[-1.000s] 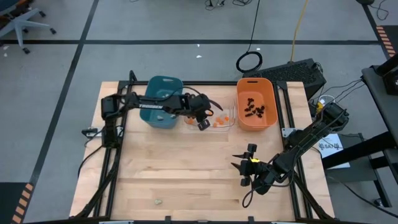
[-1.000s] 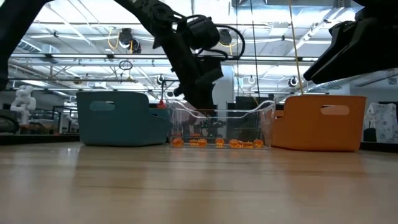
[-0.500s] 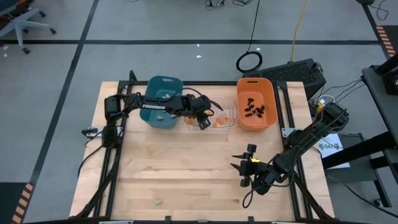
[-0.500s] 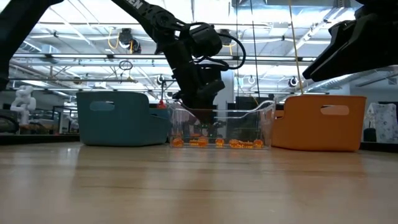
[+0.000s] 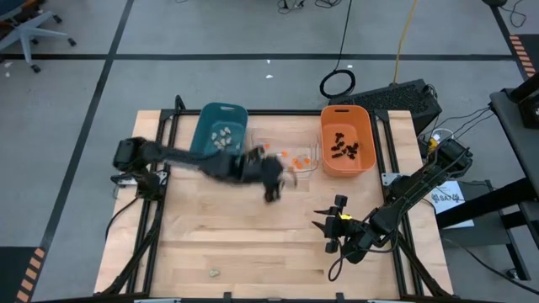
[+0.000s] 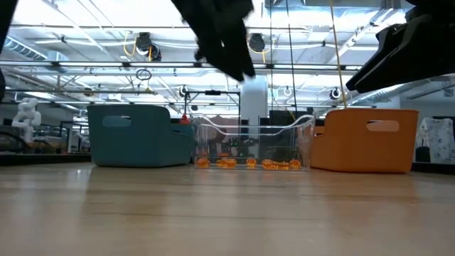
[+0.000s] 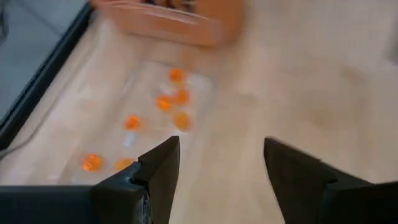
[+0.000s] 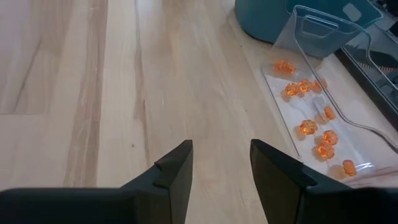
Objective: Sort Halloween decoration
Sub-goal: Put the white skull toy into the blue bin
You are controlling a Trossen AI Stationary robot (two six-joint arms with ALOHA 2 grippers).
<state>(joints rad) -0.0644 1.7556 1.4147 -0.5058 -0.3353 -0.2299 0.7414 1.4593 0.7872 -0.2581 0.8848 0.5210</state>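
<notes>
Small round orange trinkets lie in the clear bin. Black spidery ones lie in the orange bin. Pale lumps lie in the teal bin. One pale lump lies on the table near its near edge. My left gripper is open and empty above the table, just on the near side of the clear bin; its wrist view shows the gap. My right gripper is open and empty, waiting over the table's right half.
The three bins stand in a row along the far edge, seen side by side in the low view: teal, clear, orange. The bare wooden table stretches from them to the near edge.
My left gripper has risen out of the clear bin and swung toward the table's near edge. Its arm has moved off most of the teal bin, so the pale lumps inside now show. The bins have stayed in place.
</notes>
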